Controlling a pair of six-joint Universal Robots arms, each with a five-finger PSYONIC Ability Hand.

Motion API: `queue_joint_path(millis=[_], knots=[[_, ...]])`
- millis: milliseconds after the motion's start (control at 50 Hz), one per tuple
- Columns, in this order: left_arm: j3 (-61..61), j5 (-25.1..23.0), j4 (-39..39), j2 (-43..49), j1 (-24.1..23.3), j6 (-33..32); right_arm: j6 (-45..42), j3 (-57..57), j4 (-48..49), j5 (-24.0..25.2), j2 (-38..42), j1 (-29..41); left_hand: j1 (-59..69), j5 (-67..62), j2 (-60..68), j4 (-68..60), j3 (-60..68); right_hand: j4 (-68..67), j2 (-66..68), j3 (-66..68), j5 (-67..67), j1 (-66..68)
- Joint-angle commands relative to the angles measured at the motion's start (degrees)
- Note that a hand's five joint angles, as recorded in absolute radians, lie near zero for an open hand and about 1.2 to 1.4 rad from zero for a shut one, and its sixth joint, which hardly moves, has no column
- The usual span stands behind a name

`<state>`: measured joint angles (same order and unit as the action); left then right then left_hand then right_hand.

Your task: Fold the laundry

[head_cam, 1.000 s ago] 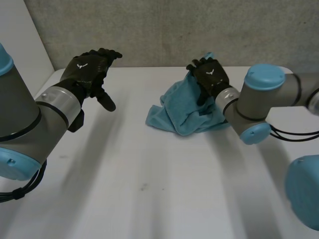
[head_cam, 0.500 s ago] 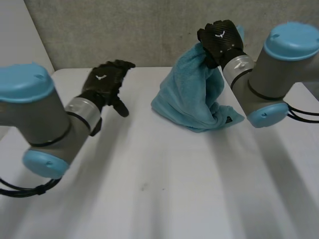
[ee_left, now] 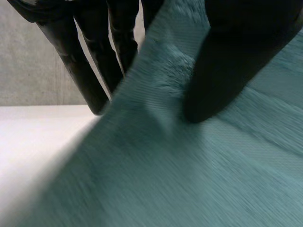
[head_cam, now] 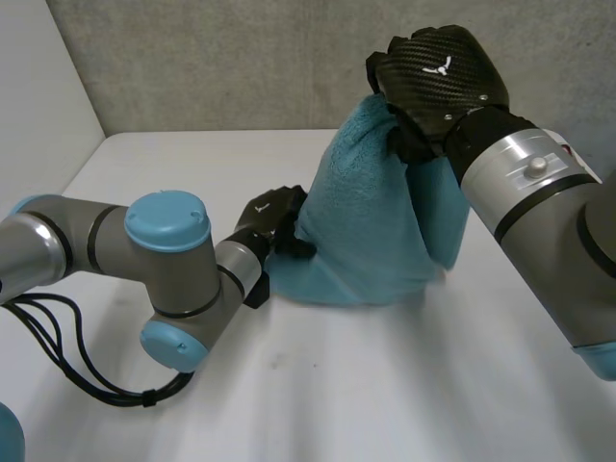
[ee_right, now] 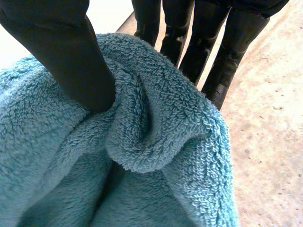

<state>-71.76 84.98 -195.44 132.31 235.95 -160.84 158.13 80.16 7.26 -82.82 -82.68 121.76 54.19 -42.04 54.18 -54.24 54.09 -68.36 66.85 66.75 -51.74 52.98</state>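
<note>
A blue towel (head_cam: 371, 212) hangs above the white table (head_cam: 385, 385), its lower folds resting on the surface. My right hand (head_cam: 438, 77) is raised high and shut on the towel's top; in the right wrist view the thumb (ee_right: 61, 56) presses a bunched fold of the towel (ee_right: 156, 142) against the fingers (ee_right: 199, 42) behind it. My left hand (head_cam: 272, 217) is low at the towel's lower left edge. In the left wrist view its thumb (ee_left: 236, 61) lies on one face of the towel (ee_left: 189, 165) and its fingers (ee_left: 90, 71) pass behind the edge, pinching it.
A grey wall (head_cam: 241, 58) runs along the table's far edge and a white panel (head_cam: 38, 115) stands at the left. The left arm (head_cam: 164, 260) lies low across the table's left half. The right forearm (head_cam: 539, 212) slants over the right side.
My right hand has risen with the towel, pulling it up off the table. The left arm swung in from the far left, and its hand closed on the towel's lower left edge.
</note>
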Motion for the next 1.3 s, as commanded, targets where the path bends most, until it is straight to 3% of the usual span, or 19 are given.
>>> queue_joint_path(millis=[20, 100, 200, 320, 420, 460, 480, 500, 520, 540, 560, 640, 860, 980, 1080, 1180, 1300], knots=[[-3.4, 0.6, 0.4, -5.8, 0.4, 2.5, -0.2, 0.1, -0.2, -3.2, 0.2, -0.6, 25.8, -28.0, 25.8, -25.8, 25.9, -11.6, 13.2, 13.3, -18.3, 27.0], [-6.0, 0.6, 0.4, -11.0, 1.6, 2.5, -1.3, -0.5, -0.9, -6.0, 2.5, -0.8, 25.8, -28.0, 25.8, -25.8, 25.9, -11.6, 13.2, 13.3, -18.3, 27.0], [-10.0, -0.3, 2.2, -21.2, 6.6, 1.9, -1.9, -0.8, -4.4, -5.7, 4.6, -1.7, 25.8, -28.0, 25.8, -25.8, 25.9, -11.6, 13.2, 13.3, -18.3, 27.0], [-9.8, -0.3, 5.7, -22.6, 7.3, -1.0, 2.5, -0.7, -6.3, -3.1, 9.0, -1.4, 25.8, -28.0, 25.8, -25.8, 25.9, -11.6, 13.2, 13.3, -18.3, 27.0], [-9.4, -0.3, 6.1, -19.3, 7.3, -8.5, 11.2, -1.1, -6.3, -1.1, 12.4, -2.0, 25.0, -27.1, 25.0, -24.9, 25.1, -11.6, 13.2, 13.3, -18.3, 27.0], [-9.0, 0.2, 6.2, -15.4, 7.2, -14.0, 13.8, -1.7, -6.4, -0.4, 13.9, -2.1, 11.1, -13.3, 11.1, -11.1, 11.2, -11.6, 13.2, 13.3, -18.3, 27.0], [-9.0, 0.2, 6.2, -15.4, 7.2, -14.1, 15.9, -2.3, -6.6, 0.3, 15.6, -2.1, 11.0, -13.2, 11.0, -11.0, 11.1, 4.8, -3.3, -3.2, -1.8, 10.6], [-8.6, 0.3, 6.4, -14.2, 7.2, -16.3, 17.6, -3.1, -6.8, 0.2, 16.9, -2.1, -9.5, 7.3, -9.4, 9.5, -9.4, 26.3, -24.8, -24.7, 19.6, -10.9], [-8.5, 0.4, 6.6, -13.6, 7.2, -18.0, 17.7, -3.1, -6.8, 0.2, 16.9, -2.1, -27.1, 25.0, -27.1, 27.2, -27.0, 26.5, -25.0, -24.9, 19.9, -11.1], [-8.5, 0.4, 6.7, -13.6, 7.2, -18.0, 18.7, -3.4, -6.9, 0.2, 17.4, -2.2, -27.3, 25.2, -27.3, 27.4, -27.2, 37.1, -35.6, -35.5, 30.5, -21.8], [-8.6, 0.4, 6.8, -13.5, 7.2, -19.2, 19.3, -3.2, -6.9, 0.4, 17.5, -2.8, -35.5, 33.3, -35.5, 35.5, -35.4, 37.9, -36.4, -36.3, 31.3, -22.5], [-10.2, 0.5, 8.4, -15.3, 7.4, -20.0, 19.4, -2.8, -7.0, -0.1, 16.7, -4.9, -39.6, 37.4, -39.6, 39.6, -39.5, 39.4, -37.9, -37.8, 32.8, -24.1], [-16.7, 0.7, 9.5, -25.9, 8.9, -20.3, 19.2, 3.5, -7.1, 0.6, 10.3, -12.2, -38.4, 36.3, -38.4, 38.5, -38.3, 39.4, -37.9, -37.8, 32.8, -24.1], [-20.3, 0.4, 7.5, -29.9, 8.7, -20.6, 17.6, 9.2, -6.8, 1.9, 7.9, -13.6, -30.0, 27.9, -30.0, 30.1, -29.9, 39.4, -37.9, -37.8, 32.8, -24.1], [-19.4, 0.4, 5.9, -26.0, 8.4, -21.7, 14.9, 13.1, -6.7, 4.0, 7.2, -14.2, -29.3, 27.2, -29.3, 29.4, -29.2, 39.4, -37.9, -37.8, 32.8, -24.1], [-11.7, -0.2, 6.7, -16.6, 6.9, -29.2, 13.0, 15.6, -6.3, 4.3, 7.1, -14.5, -27.7, 25.5, -27.7, 27.7, -27.6, 39.4, -37.9, -37.8, 32.8, -24.1], [-5.8, -0.3, 8.1, -11.3, 5.5, -30.8, 12.3, 17.7, -6.2, 4.3, 7.2, -17.8, -26.8, 24.7, -26.8, 26.9, -26.7, 39.4, -37.9, -37.8, 32.8, -24.1]])
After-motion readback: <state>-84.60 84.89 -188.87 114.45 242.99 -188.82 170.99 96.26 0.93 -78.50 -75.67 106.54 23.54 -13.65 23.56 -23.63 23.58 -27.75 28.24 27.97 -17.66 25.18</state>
